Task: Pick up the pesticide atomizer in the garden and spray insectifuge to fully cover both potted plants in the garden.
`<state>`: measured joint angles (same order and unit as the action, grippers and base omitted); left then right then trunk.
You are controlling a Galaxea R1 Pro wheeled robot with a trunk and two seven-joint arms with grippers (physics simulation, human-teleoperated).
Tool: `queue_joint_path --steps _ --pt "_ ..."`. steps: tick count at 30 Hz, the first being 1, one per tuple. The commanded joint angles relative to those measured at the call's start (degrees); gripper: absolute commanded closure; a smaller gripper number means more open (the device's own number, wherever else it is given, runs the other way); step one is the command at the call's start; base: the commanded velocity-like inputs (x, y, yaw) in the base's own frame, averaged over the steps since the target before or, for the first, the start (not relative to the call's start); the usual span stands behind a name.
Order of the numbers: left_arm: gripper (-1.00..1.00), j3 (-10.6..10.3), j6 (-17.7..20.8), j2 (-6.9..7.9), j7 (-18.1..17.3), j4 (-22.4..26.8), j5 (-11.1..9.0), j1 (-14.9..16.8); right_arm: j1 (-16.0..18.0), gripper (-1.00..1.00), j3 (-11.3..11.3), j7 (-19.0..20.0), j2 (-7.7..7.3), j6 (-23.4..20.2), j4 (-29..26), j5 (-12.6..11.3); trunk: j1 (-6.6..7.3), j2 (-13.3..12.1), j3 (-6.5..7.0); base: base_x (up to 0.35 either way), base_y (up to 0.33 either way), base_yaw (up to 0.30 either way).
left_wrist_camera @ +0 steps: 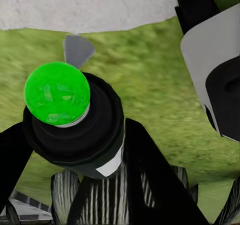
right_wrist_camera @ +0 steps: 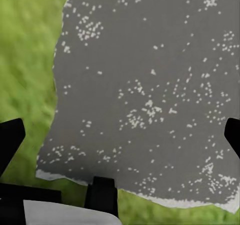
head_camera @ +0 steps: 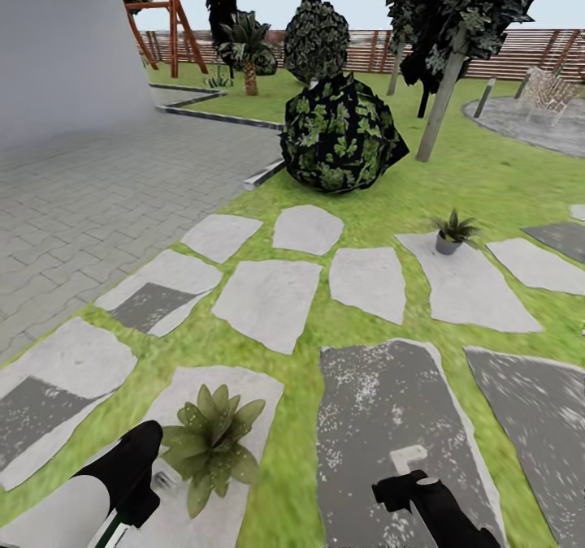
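Left end effector clenched around the spray bottle, just beside the near potted plant on its pale stepping stone. Bottle seen end-on between the dark fingers, bright green cap topmost. Right end effector released, hovering over a dark speckled slab near that plant. Second potted plant well apart, beyond the slab, by the round bush.

Olive-green speckled potted plants sitting on pale stepping stones, one showing a grey pot; dark grey white-flecked slab; bright green lawn showing.
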<state>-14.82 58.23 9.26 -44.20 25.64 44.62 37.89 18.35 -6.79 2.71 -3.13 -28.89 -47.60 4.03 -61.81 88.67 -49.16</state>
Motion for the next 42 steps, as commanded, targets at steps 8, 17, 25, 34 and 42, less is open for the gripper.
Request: queue_joint_path --steps 8,17,25,34,42 --pt "1.00 -0.3 0.0 0.05 -0.5 0.1 0.5 0.0 0.0 -1.00 -0.1 0.3 -0.04 -0.4 -0.1 0.5 0.00 0.0 -0.04 0.112 0.302 -0.291" --pt "1.00 -0.7 0.0 -0.09 -0.5 0.1 0.6 0.0 0.0 -1.00 -0.1 0.3 -0.04 -0.4 -0.1 0.5 0.00 0.0 -0.04 0.030 0.021 -0.241" --pt "1.00 -0.7 0.0 -0.32 -0.5 0.1 0.6 0.0 0.0 -1.00 -0.1 0.3 -0.04 -0.4 -0.1 0.4 0.00 0.0 -0.04 0.000 0.000 -0.204" --pt "1.00 -0.6 0.0 -0.30 -0.5 0.1 0.6 0.0 0.0 -1.00 -0.2 0.3 -0.04 -0.4 -0.1 0.4 0.00 0.0 -0.04 -0.079 0.078 -0.132" --pt "1.00 -0.5 0.0 -0.30 -0.5 0.1 0.6 0.0 0.0 -1.00 -0.2 0.3 -0.04 -0.4 -0.1 0.5 0.00 0.0 -0.04 -0.248 0.242 -0.002"
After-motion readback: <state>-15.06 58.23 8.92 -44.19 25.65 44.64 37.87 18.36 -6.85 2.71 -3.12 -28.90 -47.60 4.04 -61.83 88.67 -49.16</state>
